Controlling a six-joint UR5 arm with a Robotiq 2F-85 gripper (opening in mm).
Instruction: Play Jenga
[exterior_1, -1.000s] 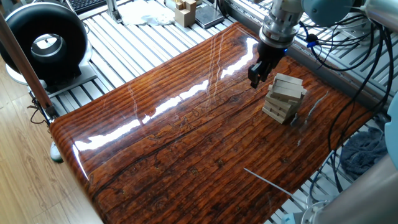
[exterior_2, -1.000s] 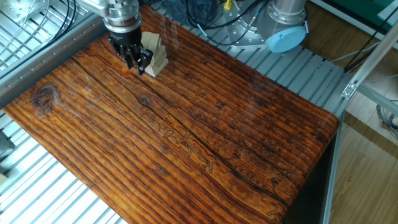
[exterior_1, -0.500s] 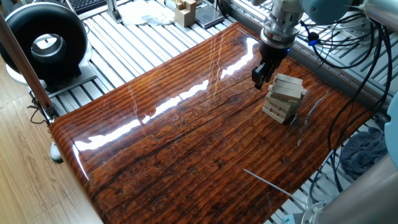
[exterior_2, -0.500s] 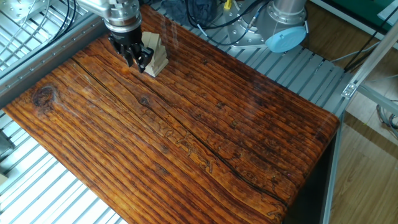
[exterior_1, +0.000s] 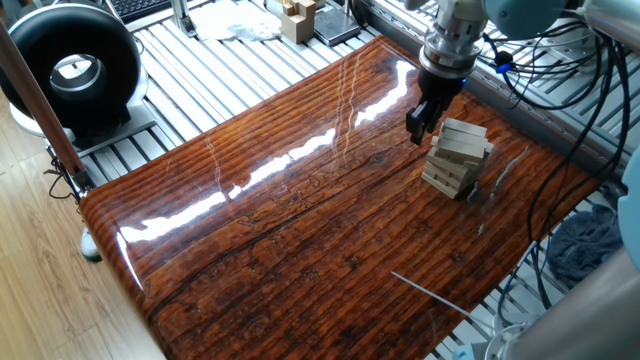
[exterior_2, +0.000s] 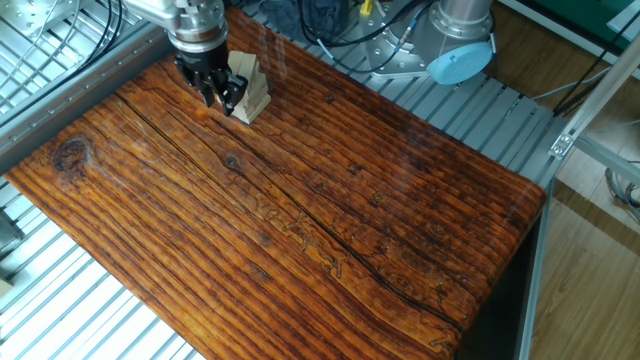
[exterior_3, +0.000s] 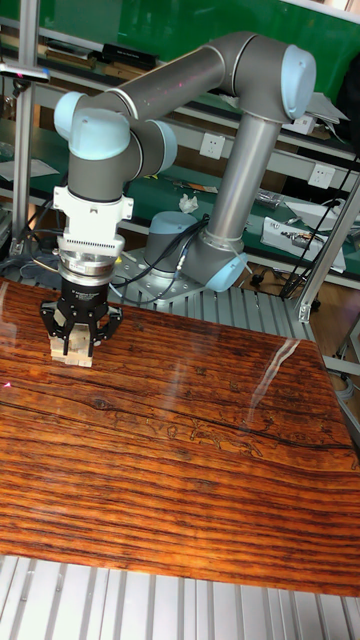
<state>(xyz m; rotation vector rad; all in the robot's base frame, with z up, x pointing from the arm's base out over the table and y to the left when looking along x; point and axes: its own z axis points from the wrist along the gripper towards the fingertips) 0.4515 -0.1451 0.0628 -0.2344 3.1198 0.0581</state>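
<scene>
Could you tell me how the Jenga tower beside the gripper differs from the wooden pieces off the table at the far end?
The Jenga tower stands on the wooden table, close beside the gripper; the wooden pieces sit off it on the slatted metal surface, far from the arm. The tower's bars are pale, in crosswise layers; the others look tanner and boxier. Both are bare wood.

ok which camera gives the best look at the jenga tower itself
One fixed view: the Jenga tower stands clear beside the gripper, its crosswise layers visible. The other fixed view shows it small and partly hidden behind the gripper; in the tall view the gripper covers most of it.
</scene>
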